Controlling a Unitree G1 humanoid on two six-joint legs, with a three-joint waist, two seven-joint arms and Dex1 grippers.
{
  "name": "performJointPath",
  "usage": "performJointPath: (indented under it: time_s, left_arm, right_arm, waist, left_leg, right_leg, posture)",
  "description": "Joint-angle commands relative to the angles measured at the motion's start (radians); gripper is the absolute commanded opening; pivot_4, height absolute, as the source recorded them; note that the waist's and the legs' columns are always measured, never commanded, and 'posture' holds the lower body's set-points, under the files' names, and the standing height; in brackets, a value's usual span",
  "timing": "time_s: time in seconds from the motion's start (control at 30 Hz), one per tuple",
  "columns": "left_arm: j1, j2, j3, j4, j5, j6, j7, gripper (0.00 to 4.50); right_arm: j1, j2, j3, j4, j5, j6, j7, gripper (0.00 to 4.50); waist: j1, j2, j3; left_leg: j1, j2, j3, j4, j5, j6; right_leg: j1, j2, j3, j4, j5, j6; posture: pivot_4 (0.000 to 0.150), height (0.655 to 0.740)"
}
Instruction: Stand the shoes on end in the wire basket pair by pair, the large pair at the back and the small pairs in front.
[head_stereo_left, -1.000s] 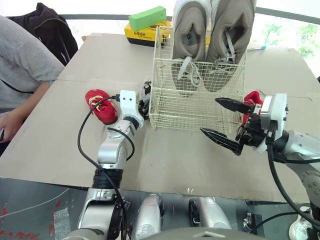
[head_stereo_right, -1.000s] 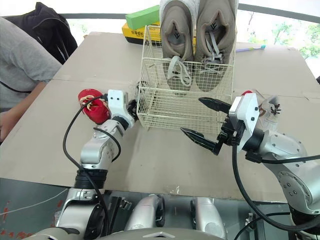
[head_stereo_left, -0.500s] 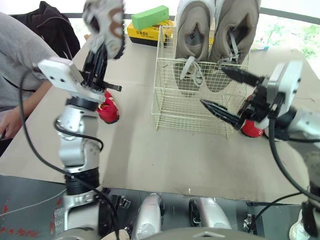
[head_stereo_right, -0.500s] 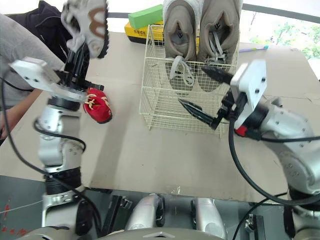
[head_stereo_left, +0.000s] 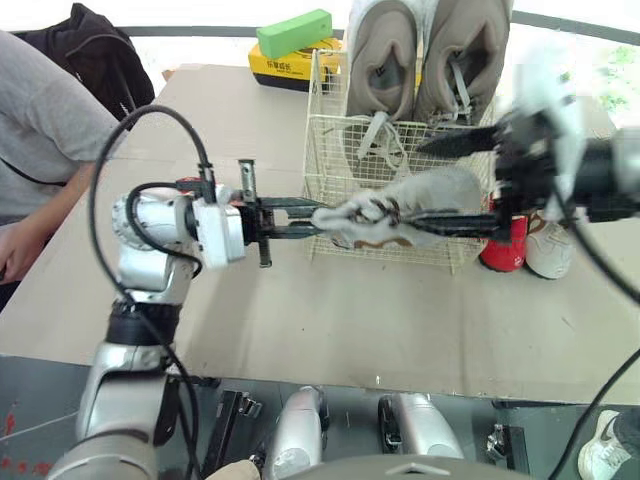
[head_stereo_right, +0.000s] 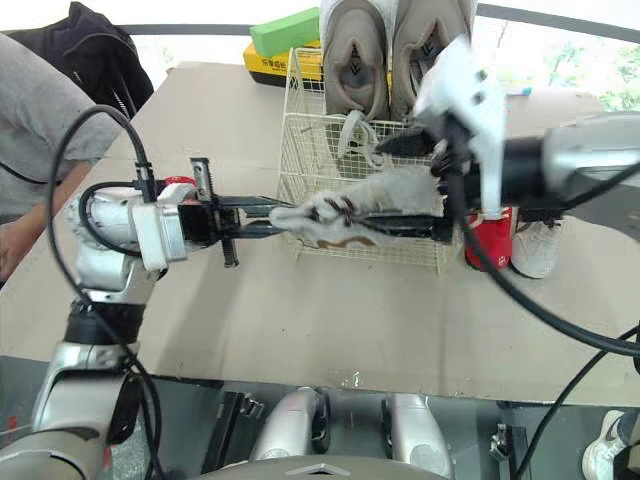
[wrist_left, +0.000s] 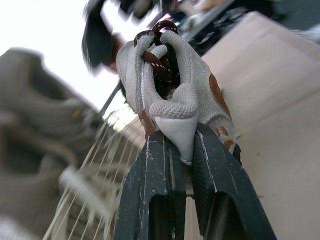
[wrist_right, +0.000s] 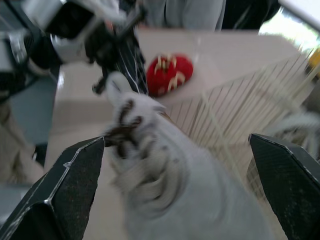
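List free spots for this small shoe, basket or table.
Basket front, ahead of the large pair, looks bare. Table strip between basket and near edge is bare. Crowded right of the basket: red shoe and white shoe.

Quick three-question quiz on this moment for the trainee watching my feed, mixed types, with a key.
1. True or false: the left gripper is shut on the small grey shoe.
2. What stands on end in the wire basket? A) the large grey pair B) a red pair C) nothing
3. Fill in: the right gripper has its fingers ___, one on each side of the shoe.
Key: 1 true; 2 A; 3 open.
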Motion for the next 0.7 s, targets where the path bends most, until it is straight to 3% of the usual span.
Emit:
performJointPath:
  time_s: [0.03,0.07,0.13,0.2,0.23,0.27,0.37,0.4,0.43,0.5,0.57,0.6,0.7]
  left_arm:
    - [-0.051,-0.029,-0.014,0.034,-0.028,-0.105,-0.060,0.00]
    - [-0.057,-0.034,-0.016,0.044,-0.028,-0.114,-0.066,0.00]
    - [-0.073,-0.053,-0.026,0.056,-0.032,-0.147,-0.082,0.00]
    - [-0.086,-0.065,-0.029,0.072,-0.035,-0.179,-0.090,0.00]
    - [-0.088,-0.065,-0.030,0.076,-0.037,-0.189,-0.093,0.00]
    - [-0.085,-0.056,-0.029,0.071,-0.049,-0.152,-0.092,0.00]
    - [-0.076,-0.034,-0.020,0.041,-0.078,-0.049,-0.061,0.00]
    - [-0.068,-0.034,-0.009,0.018,-0.092,0.016,-0.016,1.04]
    - [-0.049,-0.023,-0.001,-0.022,-0.133,0.159,0.059,1.40]
    - [0.015,0.050,-0.002,-0.139,-0.301,0.554,0.222,2.20]
    - [0.074,0.125,0.035,-0.250,-0.593,0.912,0.454,3.10]
    - [0.109,0.166,0.058,-0.289,-0.736,1.052,0.544,3.10]
    - [0.266,0.218,0.125,-0.369,-0.964,1.258,0.680,3.10]
  right_arm:
    - [-0.043,0.005,0.046,0.048,-0.105,0.003,0.051,4.50]
    - [-0.045,0.005,0.052,0.054,-0.119,0.007,0.065,4.50]
    - [-0.011,-0.061,0.080,0.022,-0.151,0.005,0.162,3.97]
    - [0.028,-0.104,0.086,-0.002,-0.175,-0.012,0.226,3.21]
    - [0.038,-0.106,0.079,-0.004,-0.180,-0.015,0.233,2.58]
    - [0.046,-0.106,0.071,-0.004,-0.184,-0.017,0.237,2.44]
    - [0.072,-0.100,0.044,-0.011,-0.191,-0.017,0.244,1.24]
    - [0.085,-0.093,0.027,-0.014,-0.184,-0.009,0.235,0.76]
    - [0.100,-0.087,0.008,-0.014,-0.171,0.003,0.223,0.36]
    - [0.137,-0.062,-0.049,-0.008,-0.135,0.032,0.189,0.00]
    - [0.180,-0.012,-0.143,0.005,-0.066,0.079,0.120,0.00]
    - [0.202,0.017,-0.195,0.007,-0.033,0.093,0.083,0.00]
    - [0.253,0.117,-0.337,0.008,0.083,0.130,-0.055,0.00]
  waist:
    - [0.002,0.000,0.000]
    - [0.004,0.000,0.000]
    - [0.007,0.001,0.000]
    - [0.013,0.001,0.001]
    - [0.012,0.001,0.001]
    - [0.010,0.001,0.001]
    - [0.002,0.001,0.001]
    - [0.002,0.001,0.001]
    - [0.002,0.001,0.001]
    - [-0.001,0.001,0.001]
    - [-0.005,0.001,0.001]
    - [-0.011,0.001,0.001]
    - [-0.019,0.002,0.002]
  left_leg:
    - [-0.001,0.000,0.000,0.000,0.000,0.000]
    - [-0.001,0.000,0.000,0.000,0.000,0.000]
    - [-0.002,0.000,0.000,0.000,0.000,0.000]
    - [-0.004,0.000,0.000,0.000,0.000,0.000]
    - [-0.005,0.000,0.000,0.001,0.000,0.000]
    - [-0.005,0.000,0.001,0.002,0.000,0.000]
    - [-0.005,0.000,0.001,0.003,0.000,0.000]
    - [-0.005,0.001,0.001,0.004,0.000,0.001]
    - [-0.005,0.001,0.000,0.004,0.000,0.001]
    - [-0.005,0.002,-0.001,0.005,0.000,0.000]
    - [-0.005,0.003,-0.003,0.005,0.000,0.000]
    - [-0.005,0.003,-0.005,0.005,0.000,0.000]
    - [-0.005,0.004,-0.008,0.005,0.000,0.000]
  right_leg:
    - [0.000,0.000,0.000,0.000,0.000,0.000]
    - [-0.001,0.000,-0.001,0.000,0.000,0.000]
    - [-0.001,0.001,-0.002,0.000,0.000,0.000]
    - [-0.001,0.000,-0.005,-0.001,0.000,0.001]
    - [-0.001,0.000,-0.006,-0.001,-0.001,0.001]
    - [-0.001,0.000,-0.006,0.000,-0.001,0.001]
    - [-0.001,0.000,-0.006,0.000,0.000,0.001]
    - [-0.001,0.000,-0.007,0.001,0.000,0.001]
    - [-0.001,0.000,-0.007,0.001,0.000,0.001]
    - [-0.001,0.000,-0.007,0.002,-0.001,0.001]
    - [0.000,-0.002,-0.007,0.002,-0.001,0.002]
    - [0.000,-0.002,-0.008,0.002,-0.001,0.002]
    - [0.001,-0.003,-0.011,0.003,-0.002,0.004]
  posture:
    - [0.150,0.7400]
    - [0.150,0.7400]
    - [0.150,0.7400]
    - [0.150,0.7400]
    - [0.150,0.7400]
    - [0.150,0.7400]
    - [0.150,0.7400]
    - [0.150,0.7400]
    - [0.150,0.7400]
    - [0.150,0.7400]
    - [0.150,0.7400]
    - [0.150,0.7400]
    - [0.150,0.7400]
